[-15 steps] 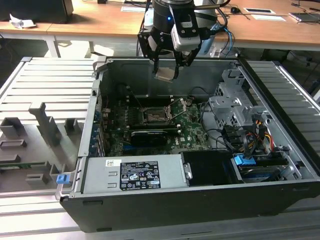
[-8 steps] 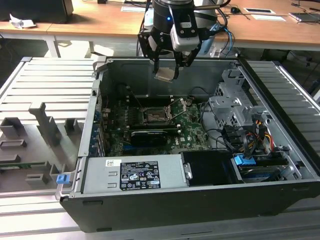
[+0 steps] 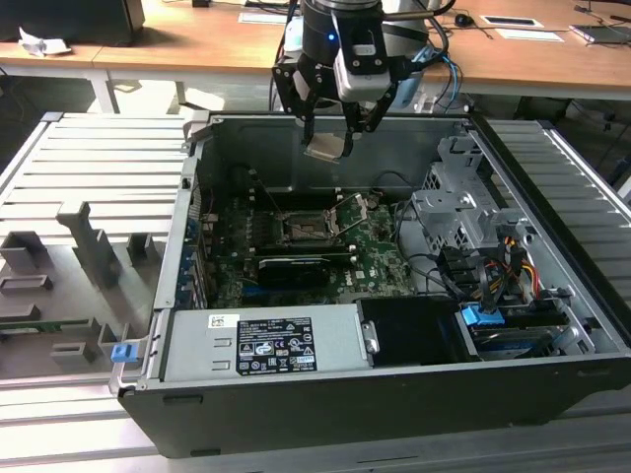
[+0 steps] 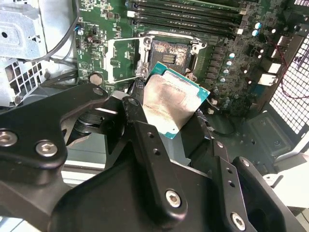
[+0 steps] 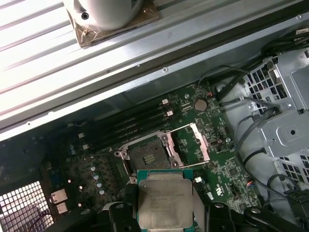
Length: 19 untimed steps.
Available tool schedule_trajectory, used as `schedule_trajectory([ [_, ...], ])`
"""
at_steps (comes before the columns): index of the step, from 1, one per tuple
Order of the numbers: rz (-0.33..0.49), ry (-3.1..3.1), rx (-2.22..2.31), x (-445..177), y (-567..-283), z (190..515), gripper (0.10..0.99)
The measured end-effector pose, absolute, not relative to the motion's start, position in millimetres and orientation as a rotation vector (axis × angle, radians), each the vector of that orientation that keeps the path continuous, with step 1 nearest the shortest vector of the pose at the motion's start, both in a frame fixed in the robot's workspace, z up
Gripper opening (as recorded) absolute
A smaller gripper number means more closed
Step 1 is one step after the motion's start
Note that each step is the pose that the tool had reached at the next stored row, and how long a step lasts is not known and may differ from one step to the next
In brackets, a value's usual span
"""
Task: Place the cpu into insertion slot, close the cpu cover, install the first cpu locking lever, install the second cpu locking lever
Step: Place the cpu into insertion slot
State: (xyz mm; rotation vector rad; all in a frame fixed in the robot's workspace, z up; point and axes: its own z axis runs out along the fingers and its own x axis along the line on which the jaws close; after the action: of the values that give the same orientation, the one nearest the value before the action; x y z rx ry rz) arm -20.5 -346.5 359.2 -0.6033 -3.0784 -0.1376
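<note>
Hand [image 3: 329, 140] grips cpu [image 5: 165, 198] | arm pointing down | above open insertion slot [image 5: 147, 154]

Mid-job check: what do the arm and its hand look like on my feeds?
The arm's wrist is dark and cylindrical with a small blue light and a silver-grey block mounted below. The hand is matt black, its jointed linkage fingers pinned with silver hex-socket screws.

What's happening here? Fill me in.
The arm's gripper holds the cpu above the open computer case, over the motherboard. The insertion slot below is empty and the cpu cover is swung open beside it, so the chip is not yet placed.
</note>
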Motion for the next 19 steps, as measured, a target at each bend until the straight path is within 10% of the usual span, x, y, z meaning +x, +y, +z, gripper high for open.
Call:
schedule_trajectory([
  [19,-0.135,-3.052,-0.743,-20.5,-346.5,356.9,0.541],
])
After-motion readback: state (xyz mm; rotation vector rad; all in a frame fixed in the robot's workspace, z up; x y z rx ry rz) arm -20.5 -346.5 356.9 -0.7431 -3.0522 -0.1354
